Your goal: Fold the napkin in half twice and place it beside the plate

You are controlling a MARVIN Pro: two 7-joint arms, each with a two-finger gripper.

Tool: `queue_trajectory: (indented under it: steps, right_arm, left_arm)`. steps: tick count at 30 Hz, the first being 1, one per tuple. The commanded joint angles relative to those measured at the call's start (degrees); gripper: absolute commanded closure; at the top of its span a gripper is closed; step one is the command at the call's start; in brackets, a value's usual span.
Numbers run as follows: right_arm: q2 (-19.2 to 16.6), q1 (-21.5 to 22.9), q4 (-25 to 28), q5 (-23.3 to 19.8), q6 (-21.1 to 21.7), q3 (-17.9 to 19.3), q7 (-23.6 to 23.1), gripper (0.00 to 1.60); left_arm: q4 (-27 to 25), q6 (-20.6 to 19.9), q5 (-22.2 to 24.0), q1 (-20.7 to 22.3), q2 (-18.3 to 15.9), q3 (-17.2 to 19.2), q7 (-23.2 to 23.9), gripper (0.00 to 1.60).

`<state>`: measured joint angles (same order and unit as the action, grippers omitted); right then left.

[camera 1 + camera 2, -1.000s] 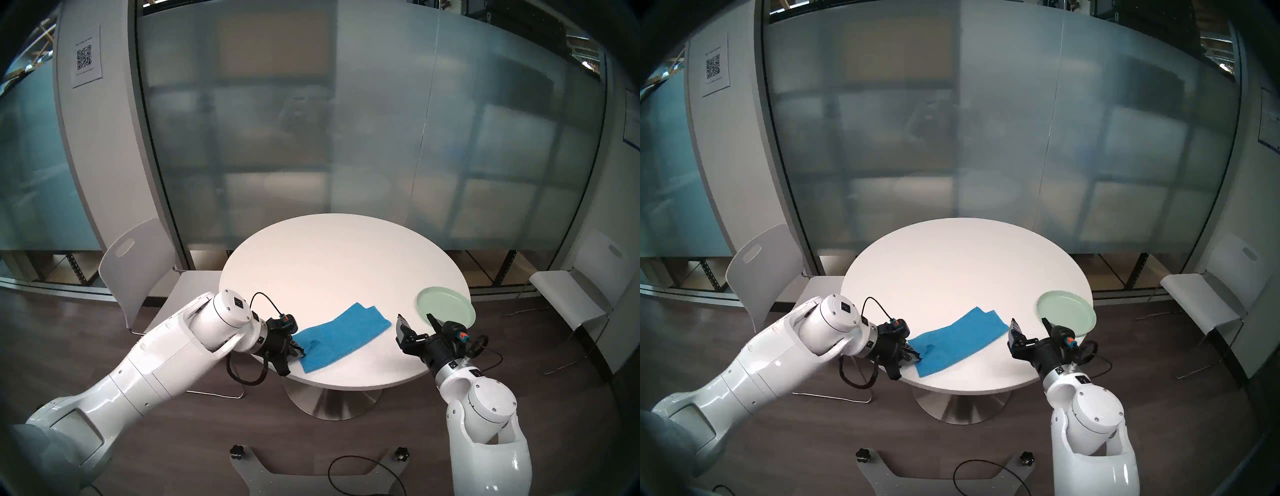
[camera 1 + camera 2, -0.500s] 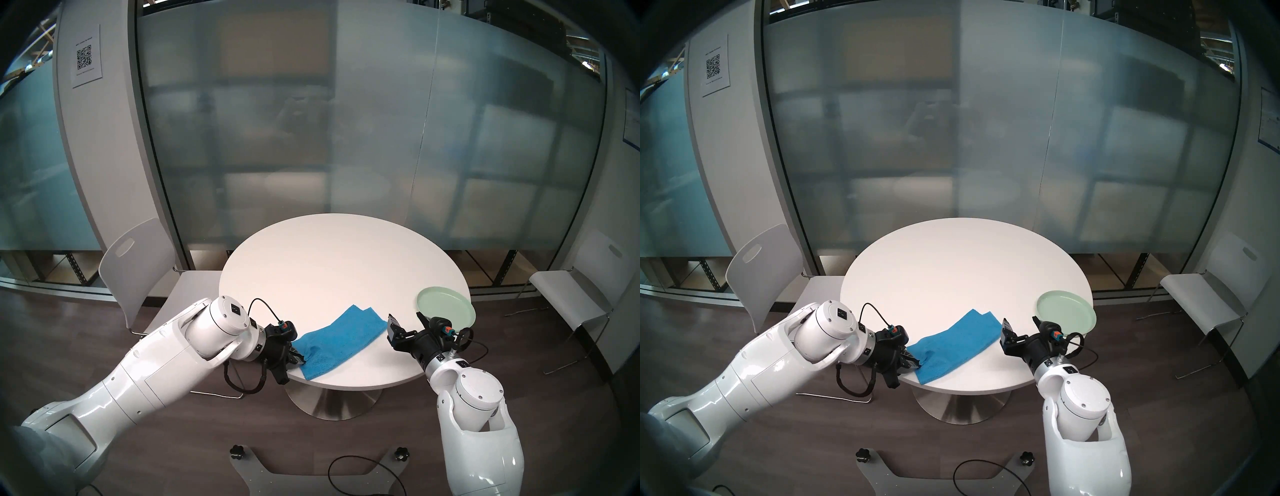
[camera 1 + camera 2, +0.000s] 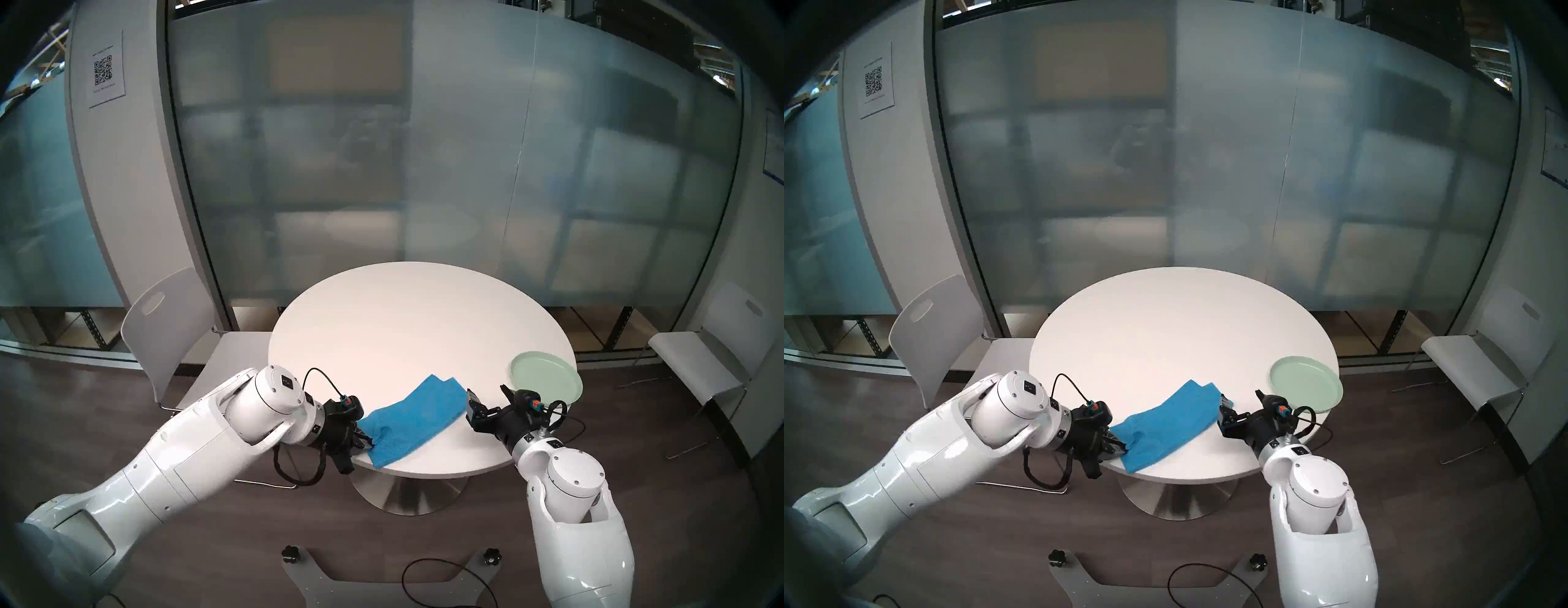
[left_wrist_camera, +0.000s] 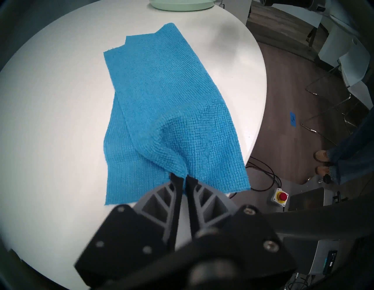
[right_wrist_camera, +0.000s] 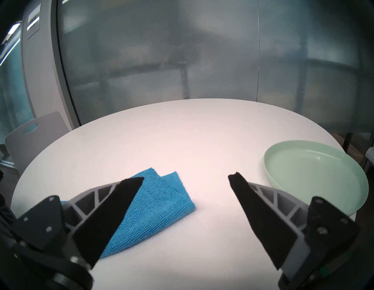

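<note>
The napkin [image 3: 413,414] lies folded into a long blue strip across the near part of the round white tabletop [image 3: 407,322], its near corner reaching the table's edge. The left wrist view shows what the head views leave unclear: the left gripper [image 4: 184,178] has its fingers [image 4: 176,182] clenched on a raised pinch of the napkin's near end, the cloth puckering into a ridge just ahead of them, with the plate [image 4: 180,5] only a sliver at the top. The right wrist view shows the right gripper [image 5: 186,178] with its fingers spread wide and holding nothing, the left one over the napkin's far end, the right one near the plate's rim. In the head views the pale green plate sits at the tabletop's right edge, slightly overhanging it, apart from the napkin. The far half of the tabletop is bare. White chairs [image 3: 169,322] stand at either side.
</note>
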<state>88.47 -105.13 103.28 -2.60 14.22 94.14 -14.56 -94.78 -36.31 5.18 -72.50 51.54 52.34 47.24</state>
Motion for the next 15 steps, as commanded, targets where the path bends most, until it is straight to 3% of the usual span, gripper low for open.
queue_trajectory:
  steps: [1,15]
  right_arm:
    - [0.46,2.86,-1.41,-0.16,0.02,-0.51,0.01,0.0]
    - [0.44,6.2,-6.68,0.78,0.77,-1.25,-0.19,0.0]
  left_arm:
    - [-0.73,-0.27,0.04,-0.3,-0.28,-0.05,-0.02,1.12]
    - [-1.82,-0.83,0.73,-0.86,-0.72,0.26,-1.12,1.12]
